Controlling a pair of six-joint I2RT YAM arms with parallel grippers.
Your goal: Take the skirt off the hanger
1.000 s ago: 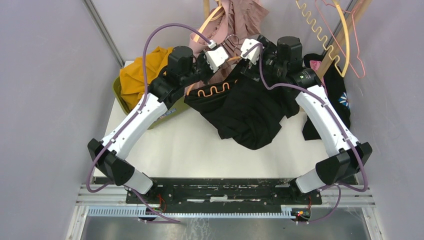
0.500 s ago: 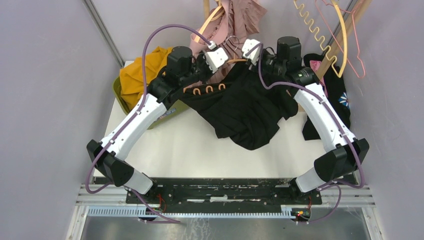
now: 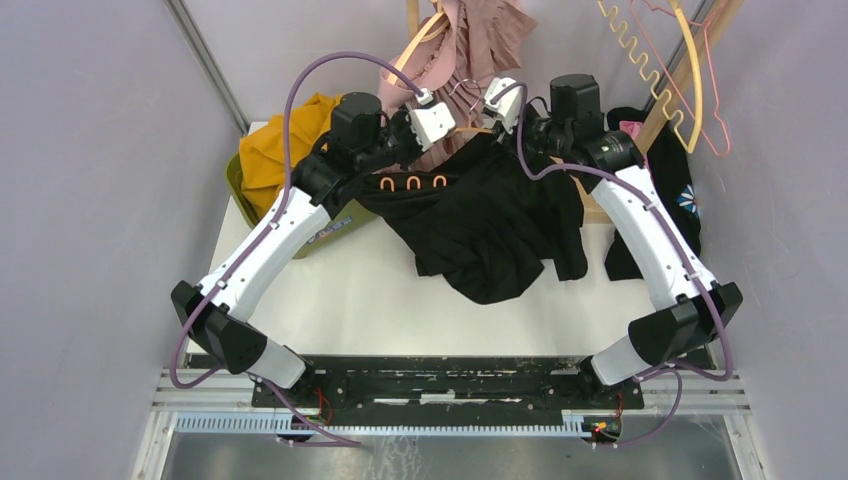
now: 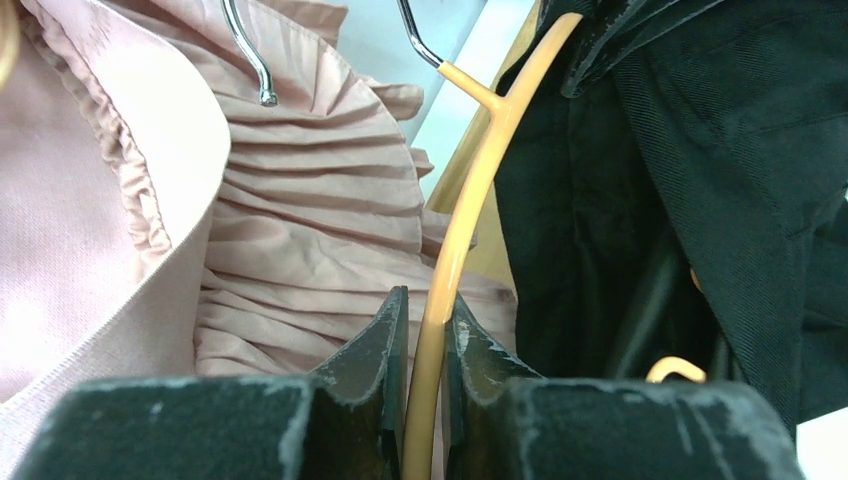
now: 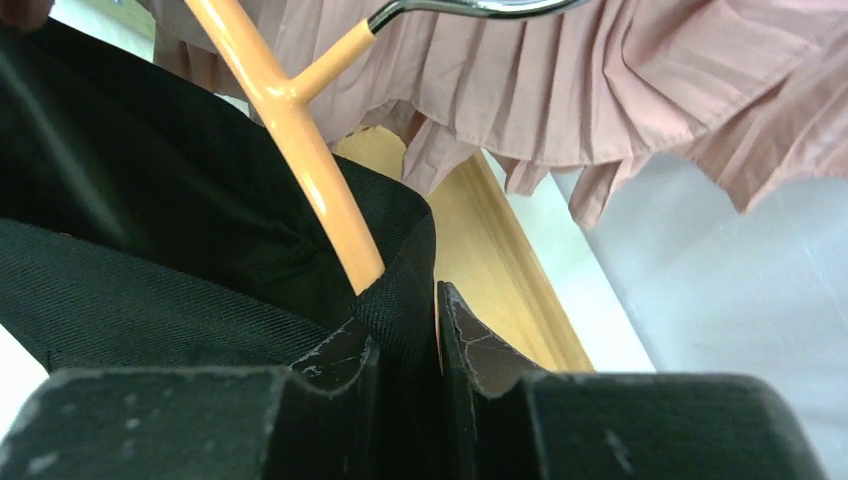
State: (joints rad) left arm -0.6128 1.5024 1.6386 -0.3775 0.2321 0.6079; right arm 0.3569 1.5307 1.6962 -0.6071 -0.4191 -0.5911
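Two holds: left gripper (image 4: 425, 312) clamps the hanger (image 4: 468, 205) firmly; right gripper (image 5: 405, 312), pinching the skirt (image 5: 150, 255), should pull away slowly

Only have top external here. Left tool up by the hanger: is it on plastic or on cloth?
Observer: Plastic. The left wrist view shows the left tool shut on a bare arm of the orange hanger, with no cloth in the grip.
Operator: And the right tool?
Observer: The right wrist view shows the right tool shut on the black skirt at its edge, just below where the hanger arm disappears into the cloth.
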